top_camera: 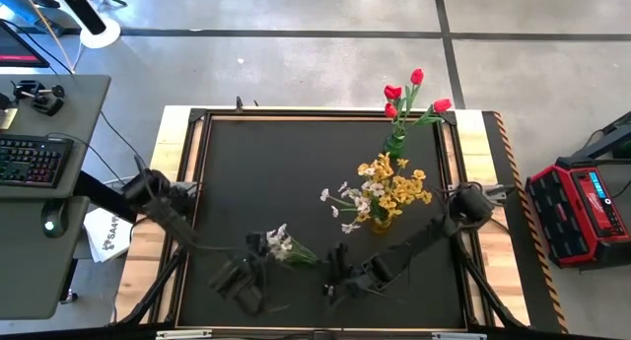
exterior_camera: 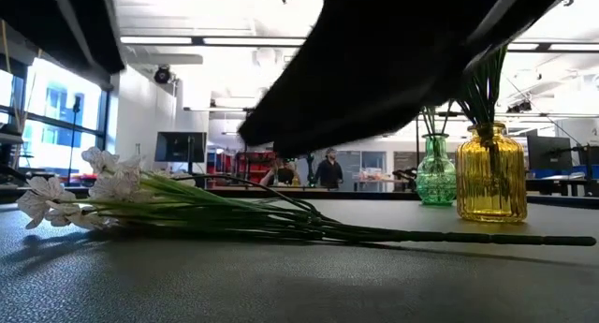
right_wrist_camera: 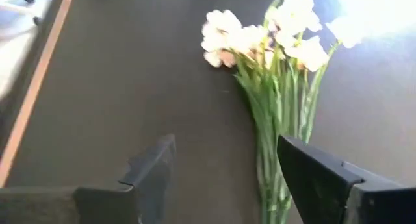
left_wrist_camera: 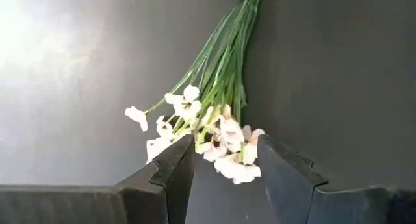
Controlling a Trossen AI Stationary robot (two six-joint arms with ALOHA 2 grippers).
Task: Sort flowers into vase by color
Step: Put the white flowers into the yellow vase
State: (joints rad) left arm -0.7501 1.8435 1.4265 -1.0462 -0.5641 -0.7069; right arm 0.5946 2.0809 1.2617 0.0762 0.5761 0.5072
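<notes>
White spray down on the mat, both grippers parted over it.

The white spray [top_camera: 281, 244] lies flat on the near half of the mat, blossoms left, stems right. The left gripper [left_wrist_camera: 224, 169] straddles the blossoms, the right gripper [right_wrist_camera: 224, 172] hangs by the stems; neither holds anything. Reds sit in the green vase [top_camera: 395, 141], yellows in the yellow vase [top_camera: 382, 222]. Only the low view shows the stems resting fully on the mat.

White spray [top_camera: 280, 243] lies flat on the mat; red tulips [top_camera: 414, 94] and yellow blossoms [top_camera: 399, 187] stand in vases.
</notes>
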